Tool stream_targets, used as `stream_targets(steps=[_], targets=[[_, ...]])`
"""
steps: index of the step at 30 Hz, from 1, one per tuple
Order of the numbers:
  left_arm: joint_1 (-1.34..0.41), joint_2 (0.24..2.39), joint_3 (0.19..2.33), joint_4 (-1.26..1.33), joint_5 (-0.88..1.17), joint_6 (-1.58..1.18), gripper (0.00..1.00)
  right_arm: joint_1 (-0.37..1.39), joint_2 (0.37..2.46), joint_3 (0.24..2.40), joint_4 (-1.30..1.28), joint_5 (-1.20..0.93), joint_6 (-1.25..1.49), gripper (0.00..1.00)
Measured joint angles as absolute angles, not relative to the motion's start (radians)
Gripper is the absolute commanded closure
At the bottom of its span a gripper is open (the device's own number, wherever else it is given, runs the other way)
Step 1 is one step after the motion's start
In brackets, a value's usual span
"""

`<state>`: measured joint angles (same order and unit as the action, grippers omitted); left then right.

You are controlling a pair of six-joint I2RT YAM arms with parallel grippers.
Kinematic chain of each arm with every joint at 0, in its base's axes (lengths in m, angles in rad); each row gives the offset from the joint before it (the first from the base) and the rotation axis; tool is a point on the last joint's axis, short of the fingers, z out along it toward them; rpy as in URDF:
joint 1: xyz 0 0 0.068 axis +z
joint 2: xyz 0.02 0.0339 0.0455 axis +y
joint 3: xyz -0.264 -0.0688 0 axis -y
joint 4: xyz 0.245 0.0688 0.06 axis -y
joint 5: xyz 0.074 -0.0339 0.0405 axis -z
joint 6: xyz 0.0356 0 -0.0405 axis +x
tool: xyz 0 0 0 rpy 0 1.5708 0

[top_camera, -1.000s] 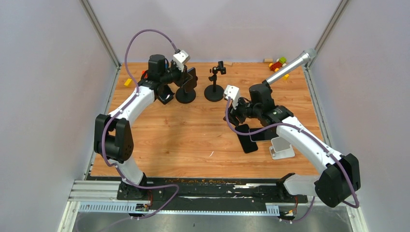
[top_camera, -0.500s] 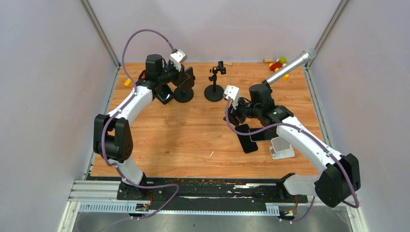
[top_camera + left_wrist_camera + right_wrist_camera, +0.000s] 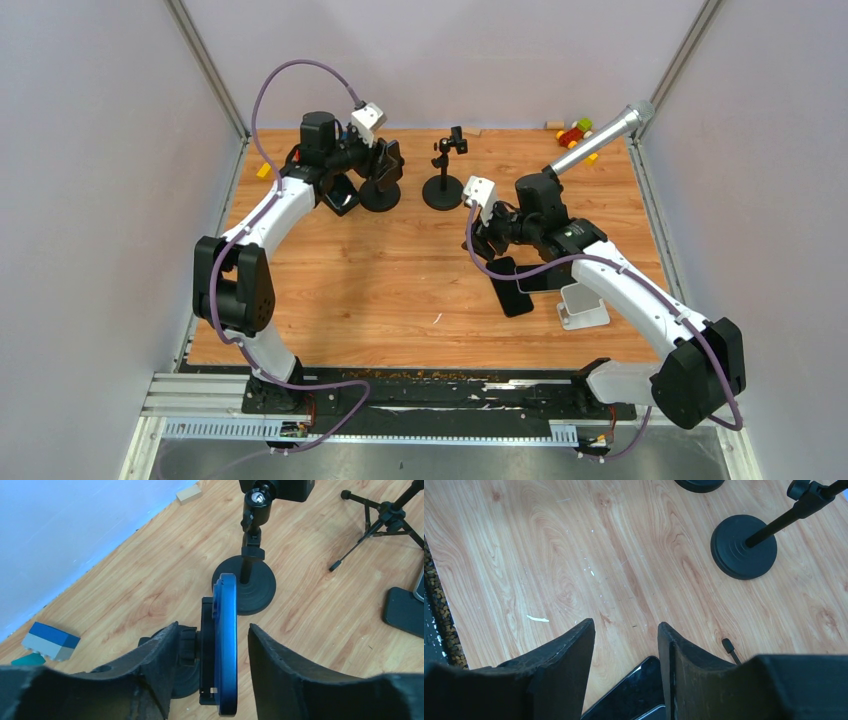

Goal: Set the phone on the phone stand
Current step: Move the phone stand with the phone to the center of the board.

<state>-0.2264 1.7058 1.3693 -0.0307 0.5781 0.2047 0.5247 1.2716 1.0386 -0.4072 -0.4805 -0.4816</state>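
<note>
blue phone, one, upright and seen edge-on left of centre at the back of the table. the black holder of a round-based phone stand lies flat against one of its faces. whether the holder clamps it cannot be told, and the phone's lower end is cut off in the left wrist view. left gripper: fingers spread to either side of the phone, with a clear gap at one finger and the holder's knob close beside the other. stands with round bases, two: the second stand is just right of the first, its top holder cut off by the frame edge in the left wrist view. phones, two: a dark phone lies flat on the table right of centre, just beneath the right gripper, whose fingers are spread with bare wood showing between them. only a corner of this phone shows in the right wrist view. a further dark flat object under the right arm is mostly hidden and cannot be identified. one white stand sits at the near right. one tripod is partly cut off. one silver tube slants at the far right. toy blocks: one yellow block at the far left, and a coloured cluster at the far right, too small to count.
</note>
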Motion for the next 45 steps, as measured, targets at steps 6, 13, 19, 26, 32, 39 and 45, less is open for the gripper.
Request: stream_targets(steps=[6,13,19,26,32,39,45], targets=[[-0.228,1.706,1.414,-0.045,0.570,0.204,0.18,0.525,1.272,1.039,-0.407,-0.480,-0.482,0.49],[-0.283,1.706,1.546,-0.073,0.513,0.218,0.11,0.523,1.254,1.039,-0.408,-0.472,-0.482,0.49],[-0.373,1.750,1.682,-0.124,0.445,0.231,0.08,0.504,1.182,1.038,-0.408,-0.473,-0.482,0.46],[-0.453,1.897,1.872,-0.212,0.345,0.178,0.00,0.459,1.124,1.038,-0.407,-0.474,-0.479,0.34],[-0.501,2.039,2.028,-0.315,0.274,0.100,0.00,0.442,1.124,1.038,-0.408,-0.474,-0.473,0.24],[-0.531,2.159,2.131,-0.374,0.233,-0.049,0.00,0.439,1.124,1.038,-0.408,-0.474,-0.473,0.24],[-0.561,2.224,2.168,-0.402,0.134,-0.086,0.06,0.437,1.124,1.037,-0.408,-0.489,-0.473,0.24]])
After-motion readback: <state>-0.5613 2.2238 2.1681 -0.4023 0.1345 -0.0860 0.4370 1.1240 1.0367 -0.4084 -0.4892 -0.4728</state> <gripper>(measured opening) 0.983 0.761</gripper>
